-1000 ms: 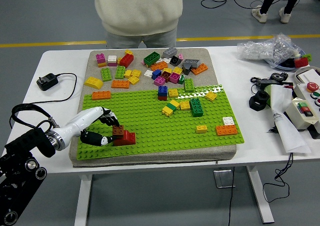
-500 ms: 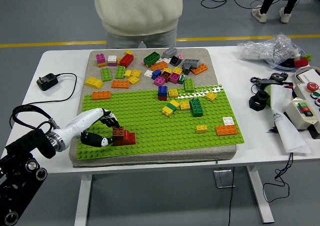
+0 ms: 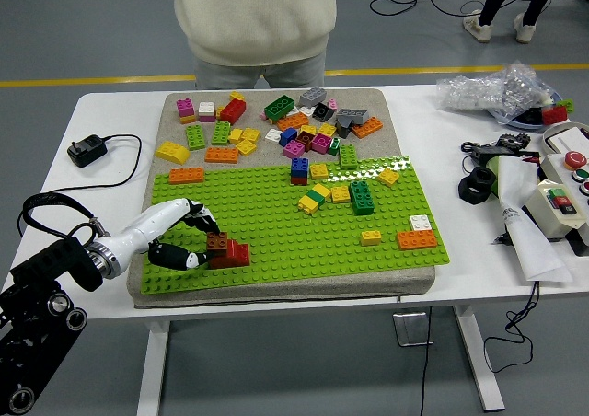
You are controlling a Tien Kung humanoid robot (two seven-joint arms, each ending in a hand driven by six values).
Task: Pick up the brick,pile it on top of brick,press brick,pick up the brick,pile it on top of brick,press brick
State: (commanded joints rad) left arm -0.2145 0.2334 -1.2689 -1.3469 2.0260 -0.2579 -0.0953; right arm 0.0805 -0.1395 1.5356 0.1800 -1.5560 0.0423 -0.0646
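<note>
Barely anything has moved since the earlier frames: the left hand (image 3: 189,241) has crept maybe a hair and the brown brick (image 3: 217,242) hasn't shifted at all.

Only the head view to go on. The brown brick sits on the left end of the red brick (image 3: 232,254), down in the near-left corner of the green baseplate (image 3: 304,223), which lies on a grey mat (image 3: 147,278) on the white counter (image 3: 110,103). The hand comes in from the left, so the stack is just to the right of its fingers (image 3: 204,219), and they're curled around the brown brick from both sides, touching it. The red brick's long axis runs roughly left-right. My guess is we're in the pressing step of the first stack. The right hand isn't in view, so left is the only one near. Spare bricks (image 3: 276,121) are piled at the far end, in front of a person (image 3: 253,20) standing there.
</note>
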